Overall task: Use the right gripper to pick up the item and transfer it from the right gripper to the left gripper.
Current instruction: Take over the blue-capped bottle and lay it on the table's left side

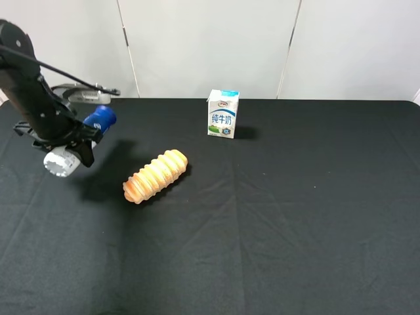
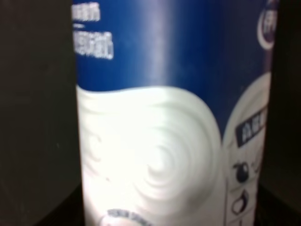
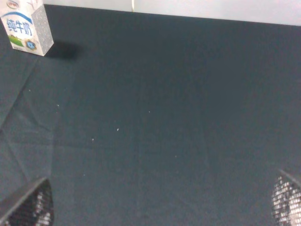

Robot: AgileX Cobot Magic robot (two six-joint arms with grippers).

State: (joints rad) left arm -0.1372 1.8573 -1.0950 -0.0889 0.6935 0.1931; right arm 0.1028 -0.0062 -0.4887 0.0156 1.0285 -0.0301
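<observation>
The white bottle (image 1: 63, 159) with its dark-blue cap (image 1: 100, 119) is held tilted above the table at the far left, cap pointing up and right. My left gripper (image 1: 73, 139) is shut on its middle. In the left wrist view the bottle (image 2: 155, 141) fills the frame, blue band above, white below, with dark fingers (image 2: 33, 117) at each side. My right gripper (image 3: 157, 202) is open and empty; only its two fingertips (image 3: 28, 209) show, far apart over bare cloth. The right arm is out of the exterior high view.
A ridged orange bread roll (image 1: 155, 175) lies on the black cloth (image 1: 295, 216) left of centre. A small milk carton (image 1: 222, 113) stands at the back centre, also in the right wrist view (image 3: 26, 26). White wall panels stand behind the table.
</observation>
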